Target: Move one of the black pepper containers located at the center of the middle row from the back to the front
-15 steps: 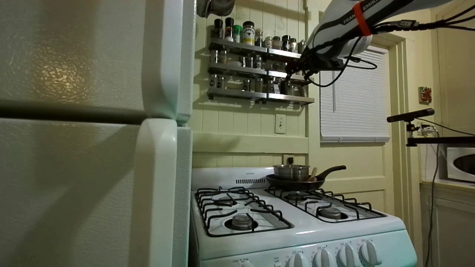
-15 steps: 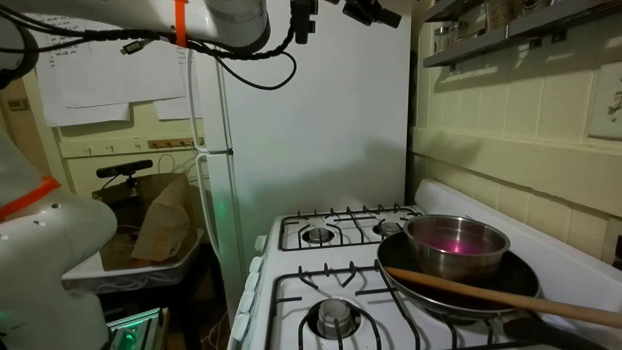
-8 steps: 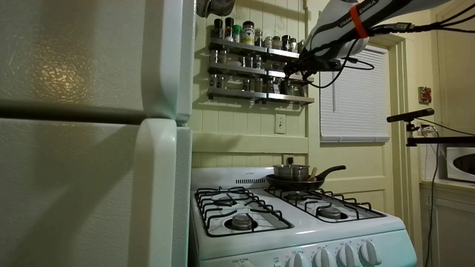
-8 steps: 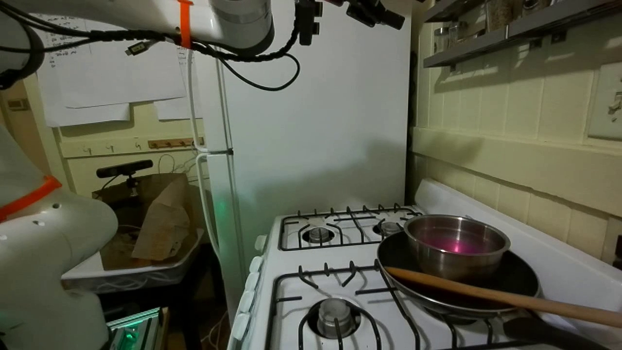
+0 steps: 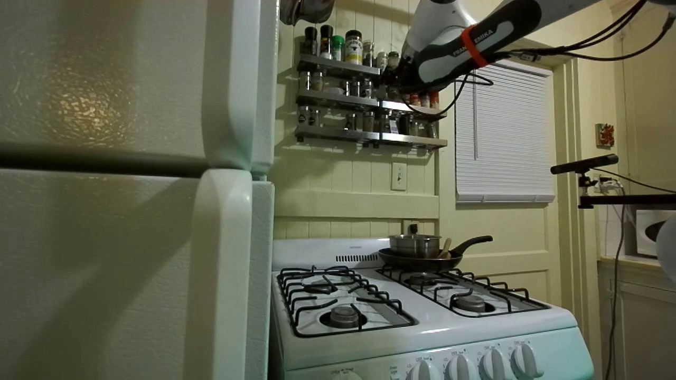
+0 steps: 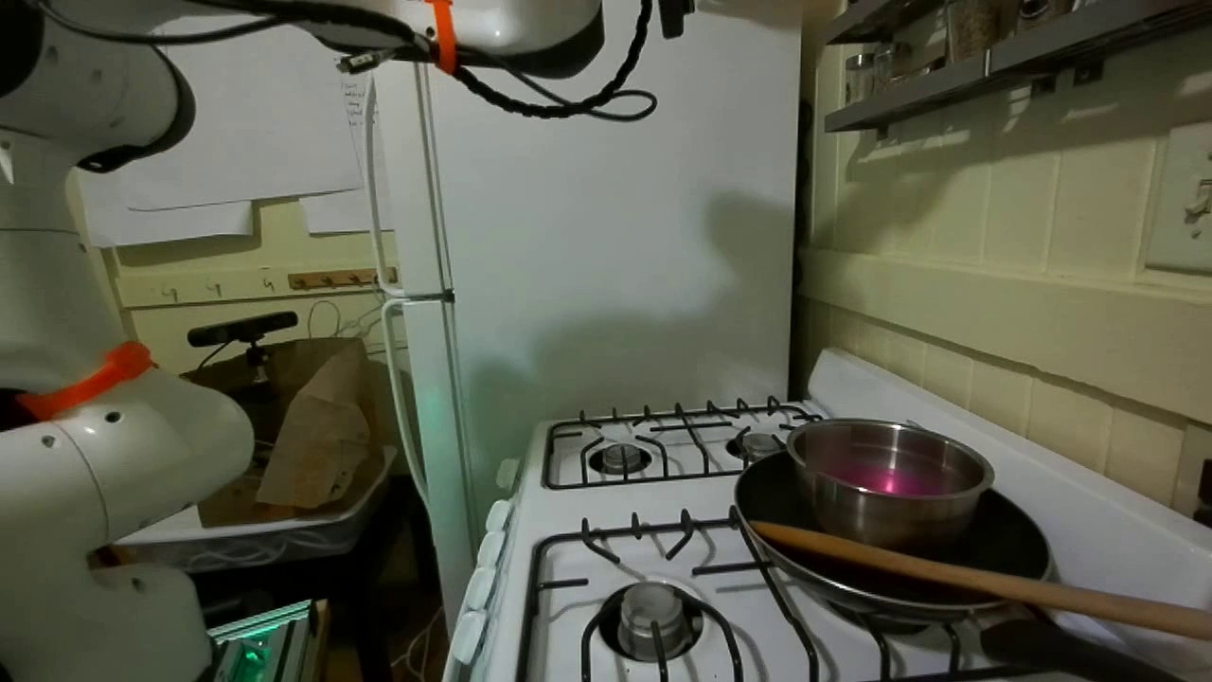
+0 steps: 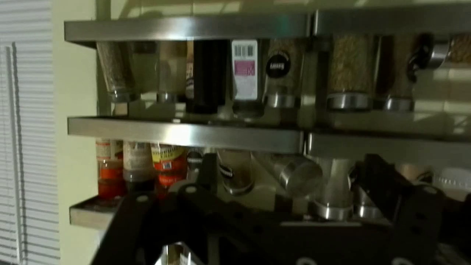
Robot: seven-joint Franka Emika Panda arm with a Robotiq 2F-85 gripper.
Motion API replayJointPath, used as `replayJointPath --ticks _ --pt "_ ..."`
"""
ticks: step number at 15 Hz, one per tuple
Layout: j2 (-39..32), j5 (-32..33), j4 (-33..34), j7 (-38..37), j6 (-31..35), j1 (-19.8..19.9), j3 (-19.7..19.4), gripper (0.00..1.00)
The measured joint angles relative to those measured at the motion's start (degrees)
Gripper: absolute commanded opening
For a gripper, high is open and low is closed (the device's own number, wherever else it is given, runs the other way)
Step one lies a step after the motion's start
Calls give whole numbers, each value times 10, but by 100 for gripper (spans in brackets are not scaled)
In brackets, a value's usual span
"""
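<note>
in the wrist view, which stands upside down, we see the gripper with its fingers spread well apart in front of the middle row of the spice rack. we give sides as they lie when we face the wall. between the fingers we make out 3 jars of that row, near the seam where 2 rail sections meet: a dark-labelled jar, a tilted jar whose round lid is turned to the near side, and, left of these, a silver-lidded jar with pale contents. we cannot tell whether either finger touches any of them, nor which jar in the row is the black pepper container. at the right end of the row we see red-marked containers, outside the gap between the fingers. in the bottom row we see a black container, a barcoded container just to its left, and a leaning jar at the right end.

in an exterior view we see the arm, with an orange band around it, stretched across from the right, hiding part of the top row and the middle row. a blind hangs to the right of the rack, and a refrigerator stands at the near left. in both exterior views we see a pot sitting in a pan on the stove; a wooden utensil lies across the pan, just beside the pot.
</note>
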State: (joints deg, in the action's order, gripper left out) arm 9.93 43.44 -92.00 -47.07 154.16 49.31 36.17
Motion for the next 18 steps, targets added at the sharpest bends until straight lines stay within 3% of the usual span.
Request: replayJointPath --ticks 2,5,7,11,14,18 --pt "-37 91 71 -79 -42 26 55 100" --pt "-106 223 160 -157 -121 28 119 100" --pt "-155 312 203 -195 -158 6 137 100" --pt "-271 460 291 -233 -192 -80 139 100" --pt "-325 489 335 -233 -192 -117 138 100" --pt "-329 490 348 -231 -192 -121 138 100"
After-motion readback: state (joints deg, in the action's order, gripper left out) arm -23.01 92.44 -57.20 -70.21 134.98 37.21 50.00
